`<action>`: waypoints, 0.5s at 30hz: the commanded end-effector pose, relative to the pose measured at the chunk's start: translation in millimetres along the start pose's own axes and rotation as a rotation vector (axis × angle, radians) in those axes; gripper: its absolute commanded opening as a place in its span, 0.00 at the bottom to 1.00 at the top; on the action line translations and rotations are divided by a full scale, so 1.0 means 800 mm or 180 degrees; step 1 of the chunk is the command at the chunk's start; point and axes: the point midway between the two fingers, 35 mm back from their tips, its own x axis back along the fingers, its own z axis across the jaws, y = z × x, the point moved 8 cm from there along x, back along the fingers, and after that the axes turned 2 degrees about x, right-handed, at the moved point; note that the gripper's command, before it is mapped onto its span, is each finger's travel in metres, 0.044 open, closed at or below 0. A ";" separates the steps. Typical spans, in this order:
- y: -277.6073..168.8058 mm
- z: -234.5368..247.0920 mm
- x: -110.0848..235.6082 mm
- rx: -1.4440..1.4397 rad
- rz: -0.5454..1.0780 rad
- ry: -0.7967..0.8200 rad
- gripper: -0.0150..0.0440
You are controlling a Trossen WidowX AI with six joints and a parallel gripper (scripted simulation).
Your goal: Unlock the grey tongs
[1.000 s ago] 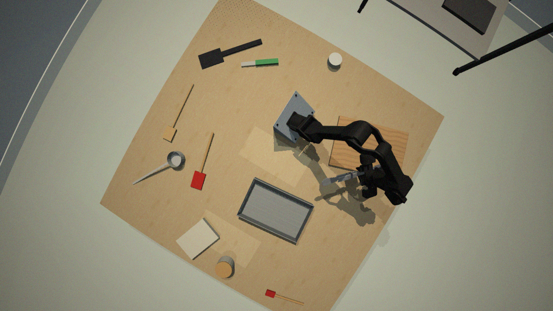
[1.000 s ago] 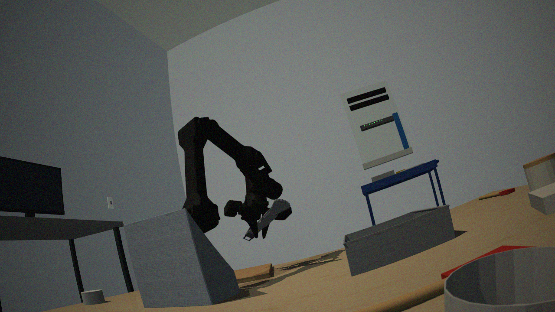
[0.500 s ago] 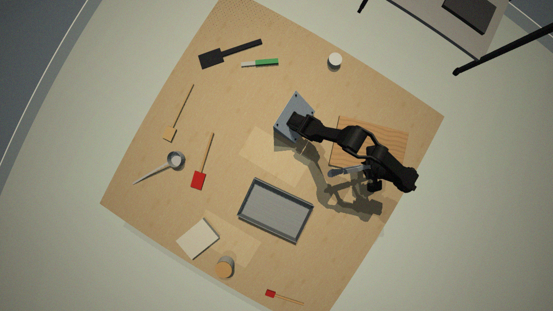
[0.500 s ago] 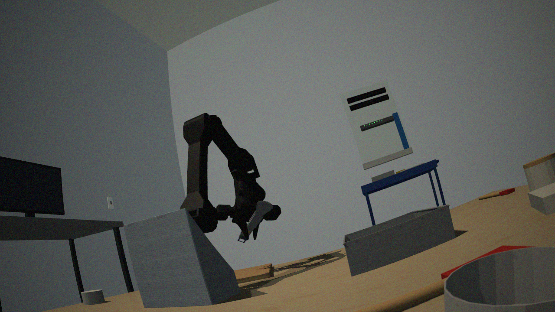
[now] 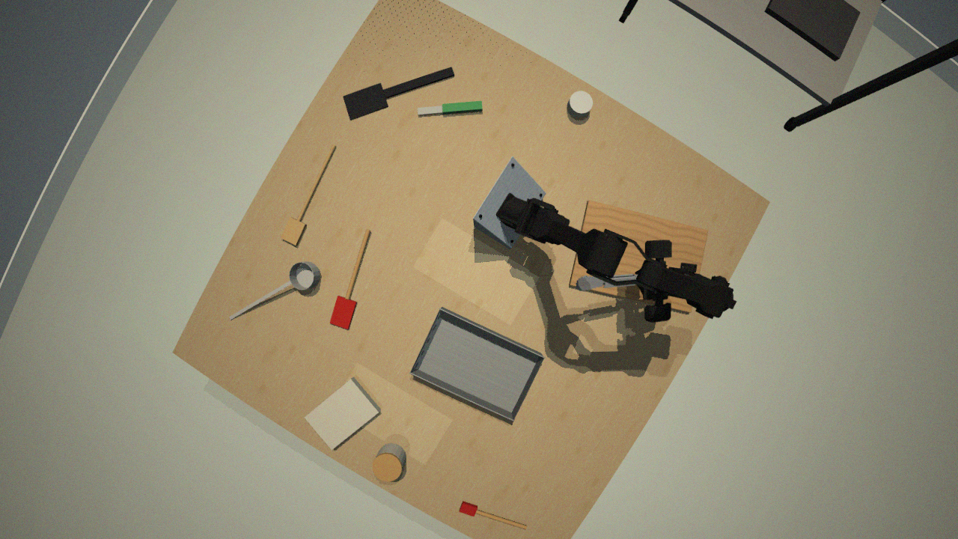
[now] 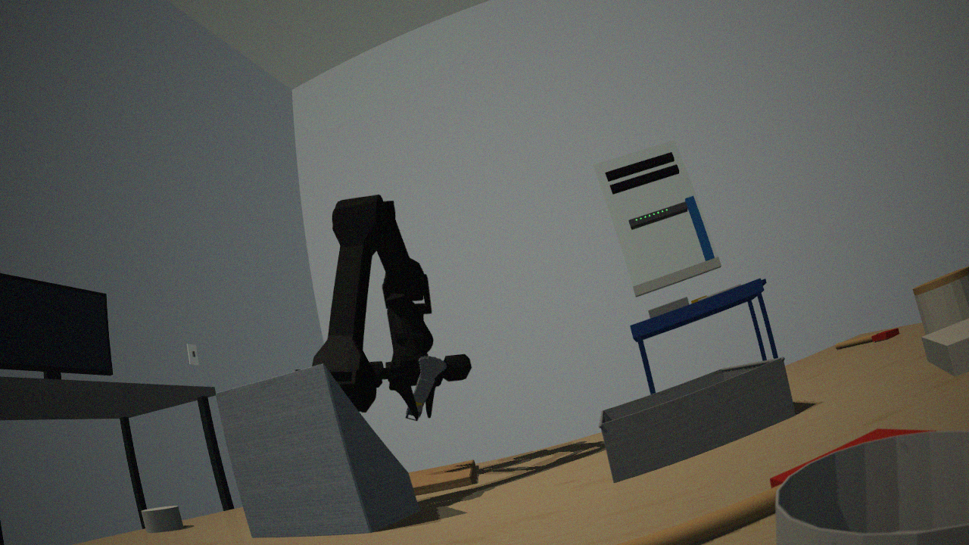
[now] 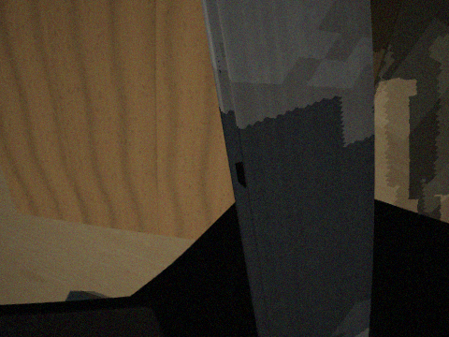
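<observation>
My gripper [image 5: 656,280] [image 6: 421,409] [image 7: 286,206] is shut on the grey tongs [image 5: 594,282] [image 6: 425,386] [image 7: 304,197], holding them across their middle in the air above the wooden board [image 5: 619,222] [image 6: 443,478] [image 7: 117,117]. In the exterior view the scalloped tips show higher than the ring at the hinge end. In the top view the tips point left over the board's lower edge, and the arm hides the hinge end. The arms look close together; the lock's state cannot be seen. The roasting tin [image 5: 462,397] [image 6: 697,427] has nothing across it.
The arm's blue-grey base [image 5: 512,175] [image 6: 291,454] stands left of the board. A white cylinder [image 5: 581,102] [image 6: 162,518] stands above the base in the top view. A pale block [image 5: 343,412] and an orange-topped jar [image 5: 388,466] stand beyond the tin. Several utensils lie at left.
</observation>
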 end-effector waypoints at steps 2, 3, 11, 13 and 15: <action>0.006 0.010 0.006 -0.0117 -0.0071 -0.0069 0.00; 0.007 0.013 0.007 -0.0138 -0.0086 -0.0080 0.00; 0.016 0.031 0.017 -0.0322 -0.0234 -0.0155 0.00; 0.017 0.035 0.020 -0.0370 -0.0276 -0.0170 0.00; 0.019 0.040 0.022 -0.0420 -0.0321 -0.0183 0.00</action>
